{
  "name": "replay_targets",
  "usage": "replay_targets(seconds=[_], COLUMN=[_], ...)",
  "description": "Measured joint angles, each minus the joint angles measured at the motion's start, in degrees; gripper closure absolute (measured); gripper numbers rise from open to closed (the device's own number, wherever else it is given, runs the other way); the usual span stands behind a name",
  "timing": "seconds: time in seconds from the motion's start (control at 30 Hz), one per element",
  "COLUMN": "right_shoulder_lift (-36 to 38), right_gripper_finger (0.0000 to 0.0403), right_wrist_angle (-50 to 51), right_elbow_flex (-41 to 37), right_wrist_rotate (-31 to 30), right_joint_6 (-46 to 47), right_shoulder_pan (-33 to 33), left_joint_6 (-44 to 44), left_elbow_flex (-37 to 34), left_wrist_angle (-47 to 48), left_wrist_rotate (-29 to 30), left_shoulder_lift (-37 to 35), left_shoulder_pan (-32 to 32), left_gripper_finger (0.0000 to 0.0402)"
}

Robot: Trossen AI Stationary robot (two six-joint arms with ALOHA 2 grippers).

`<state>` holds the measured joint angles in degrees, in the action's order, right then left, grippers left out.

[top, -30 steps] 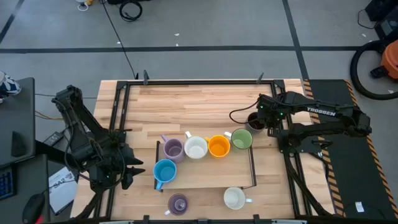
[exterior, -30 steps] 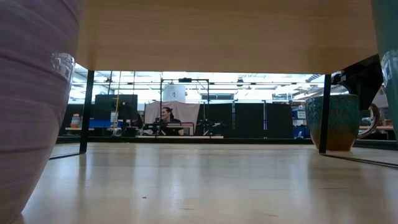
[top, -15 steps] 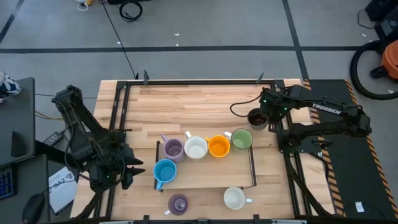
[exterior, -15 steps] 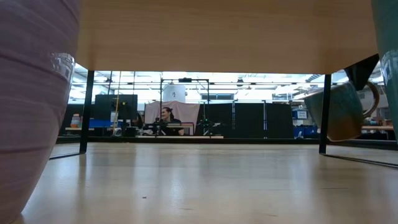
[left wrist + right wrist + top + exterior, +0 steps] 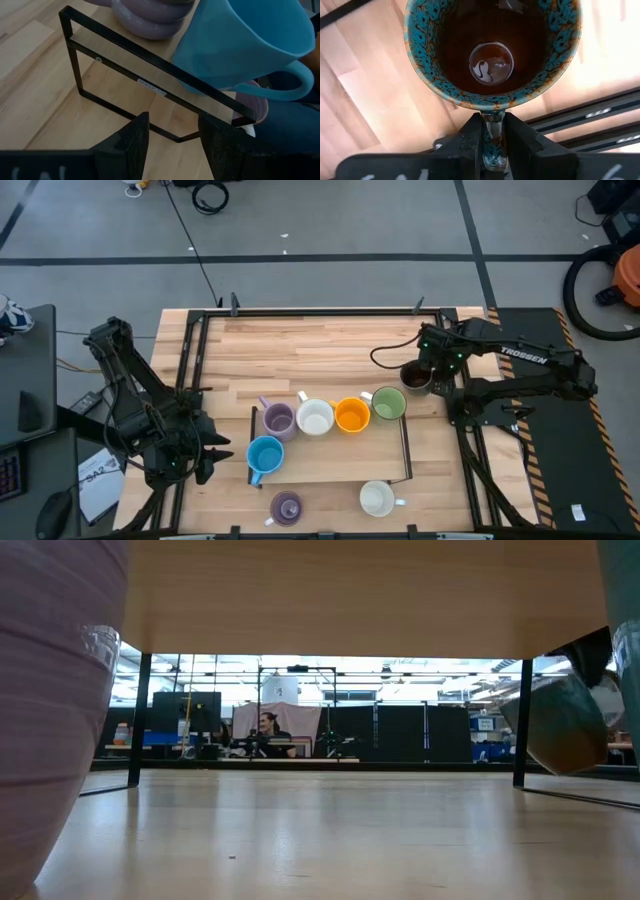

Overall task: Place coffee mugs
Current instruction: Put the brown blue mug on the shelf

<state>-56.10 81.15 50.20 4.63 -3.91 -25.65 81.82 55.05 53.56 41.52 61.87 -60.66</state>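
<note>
My right gripper (image 5: 432, 368) hangs at the table's right side, shut on a dark brown mug (image 5: 414, 376) whose rim is speckled teal (image 5: 492, 50). In the low view this mug (image 5: 562, 725) hangs tilted above the tabletop. On the low wooden shelf (image 5: 330, 455) stand a lavender (image 5: 278, 420), a white (image 5: 315, 418), an orange (image 5: 352, 415), a green (image 5: 388, 403) and a light blue mug (image 5: 265, 453). Another lavender mug (image 5: 287, 506) and a white one (image 5: 377, 498) sit on the table near its front edge. My left gripper (image 5: 172, 120) waits open at the shelf's left end. My right gripper pinches the brown mug's handle (image 5: 493, 131) between its two fingers (image 5: 470, 135), coming from above and pointing down. The mug is lifted clear of the table and hangs tilted, its mouth toward the wrist camera.
The shelf's black metal frame (image 5: 406, 450) stands just left of the held mug. Black rails (image 5: 320, 311) border the tabletop. Bare wood (image 5: 310, 355) lies beyond the shelf. In the low view a lavender mug (image 5: 50, 720) fills the left edge under the shelf's underside (image 5: 360, 595).
My right gripper has gone up with the brown mug and rolled a little. The mug, which stood upright on the table, is now lifted clear and tipped over to a slant.
</note>
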Motion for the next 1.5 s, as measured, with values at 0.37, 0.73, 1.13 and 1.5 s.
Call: replay_targets(seconds=[0.37, 0.73, 1.13, 1.5], right_shoulder_lift=[0.0, 0.0, 0.0, 0.0], right_gripper_finger=[0.0332, 0.0297, 0.0271, 0.0234], right_wrist_angle=[-0.3, -0.1, -0.1, -0.1], right_elbow_flex=[-2.8, -2.9, -3.0, -3.0], right_wrist_rotate=[1.6, 1.6, 1.6, 0.4], right_joint_6=[2.9, 2.9, 5.4, 5.5], right_shoulder_pan=[0.0, 0.0, 0.0, 0.0], left_joint_6=[-0.1, -0.2, -0.1, -0.1], left_elbow_flex=[0.0, 0.0, 0.0, 0.0], left_wrist_angle=[0.0, 0.0, 0.0, 0.0], left_wrist_rotate=[0.0, 0.0, 0.0, 0.0], left_shoulder_lift=[0.0, 0.0, 0.0, 0.0], left_shoulder_pan=[0.0, 0.0, 0.0, 0.0], left_gripper_finger=[0.0225, 0.0225, 0.0225, 0.0225])
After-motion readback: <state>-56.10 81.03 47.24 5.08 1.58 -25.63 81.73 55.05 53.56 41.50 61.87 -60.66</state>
